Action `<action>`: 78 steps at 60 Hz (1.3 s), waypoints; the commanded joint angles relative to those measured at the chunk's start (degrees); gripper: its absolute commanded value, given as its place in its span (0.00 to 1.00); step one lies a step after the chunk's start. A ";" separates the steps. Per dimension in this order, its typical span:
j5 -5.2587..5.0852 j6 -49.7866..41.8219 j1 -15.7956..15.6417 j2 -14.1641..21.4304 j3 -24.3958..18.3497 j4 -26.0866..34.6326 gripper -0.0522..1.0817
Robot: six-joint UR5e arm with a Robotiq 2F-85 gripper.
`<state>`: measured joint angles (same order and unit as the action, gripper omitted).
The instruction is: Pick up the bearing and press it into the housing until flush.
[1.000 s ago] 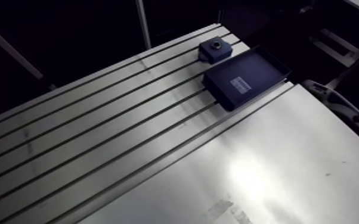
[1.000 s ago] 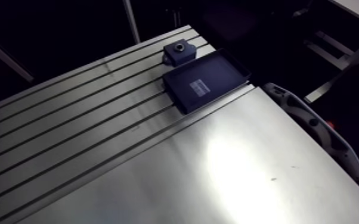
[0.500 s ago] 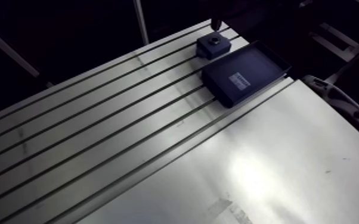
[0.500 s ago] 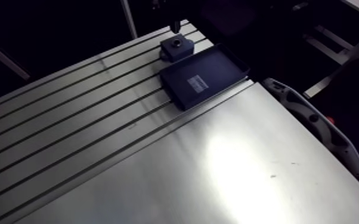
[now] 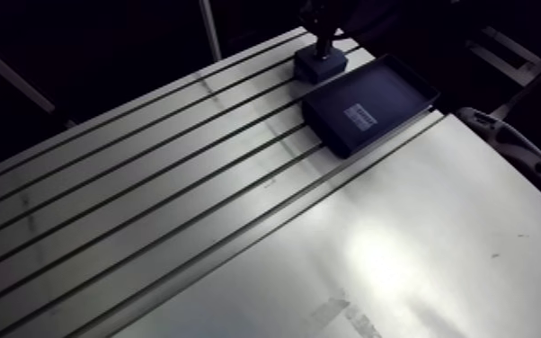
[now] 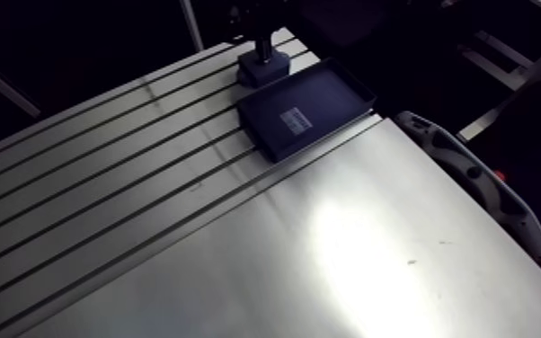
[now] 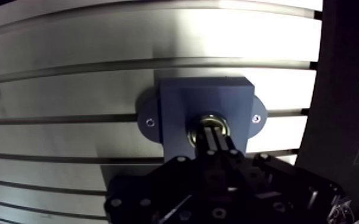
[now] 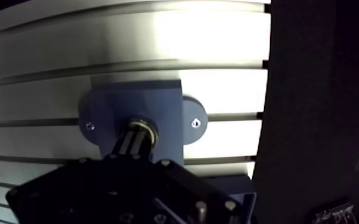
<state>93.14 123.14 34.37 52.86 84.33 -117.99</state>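
A dark blue housing block (image 7: 176,107) with two screwed ears sits on the slotted table (image 5: 148,180) at its far end. A brass-coloured bearing ring (image 7: 194,130) lies in the housing's bore. In the wrist view my gripper (image 7: 213,134) has its two fingers closed together, with the tips resting on the bearing's centre. In the arm view the gripper (image 5: 325,43) comes straight down onto the housing (image 5: 314,67). How deep the bearing sits is hidden by the fingers.
A shallow dark blue tray (image 5: 370,103) with a white label lies right beside the housing. A smooth metal plate (image 5: 400,252) covers the near right of the table. A grey curved handle-like device (image 6: 472,184) hangs off the table's right edge.
The gripper has come down from the far edge of the arm view onto the housing, whose bore was uncovered earlier. The view has shifted slightly.
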 commanded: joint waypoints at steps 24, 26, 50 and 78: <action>0.16 0.04 -0.08 -0.01 0.17 -0.09 1.00; 0.16 0.04 -0.08 -0.01 0.17 -0.09 1.00; 0.25 0.13 -0.08 -0.41 -0.43 -0.18 1.00; 0.33 0.22 -0.08 -0.89 -0.44 -0.18 1.00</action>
<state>93.43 123.31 34.28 52.03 83.85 -118.21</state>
